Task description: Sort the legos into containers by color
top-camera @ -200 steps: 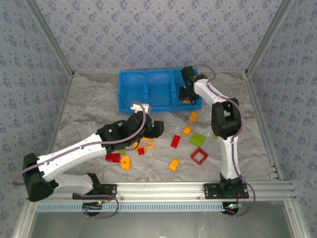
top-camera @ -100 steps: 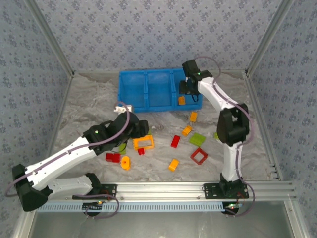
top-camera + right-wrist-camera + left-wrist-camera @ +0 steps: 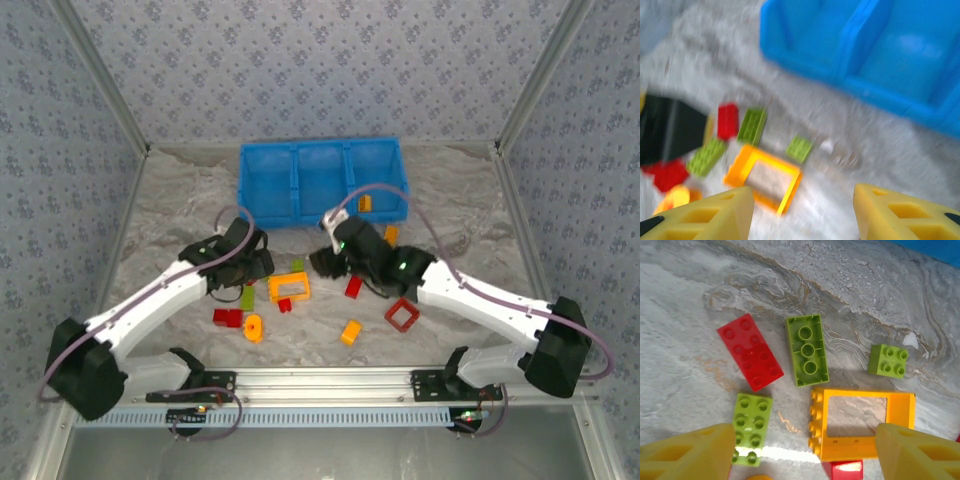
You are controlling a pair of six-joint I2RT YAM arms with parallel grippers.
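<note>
Three compartments in the blue bin [image 3: 320, 147] at the far side of the table [image 3: 180, 210], and as far as I can see just one orange brick [image 3: 366, 203] is in it, in the right-hand one. So the sorting has barely begun, I'd say. Everything else lies scattered on the table in front of the bin.

Both arms reach in toward the same clump in the middle. Left gripper [image 3: 805, 440] hangs over it, jaws wide apart, nothing between them. Right gripper [image 3: 802, 210] is spread and empty too, though its wrist view is pretty blurry.

What matters for the next grab is the flipped green brick. The orange frame [image 3: 862, 425] lies right under the left gripper, off toward one finger, and its long side runs finger to finger along the closing line. My guess is the wrist would need a quarter turn to pinch it the short way, or to pinch one rail. From above, the frame sits between the two grippers, about as near one as the other, so either could take it.

Smaller bits:
- the flipped green brick [image 3: 807, 350], long axis pointing away from the left gripper
- a red brick [image 3: 750, 352] just beside that one, tilted
- a small green brick [image 3: 887, 361] just beyond the frame
</note>
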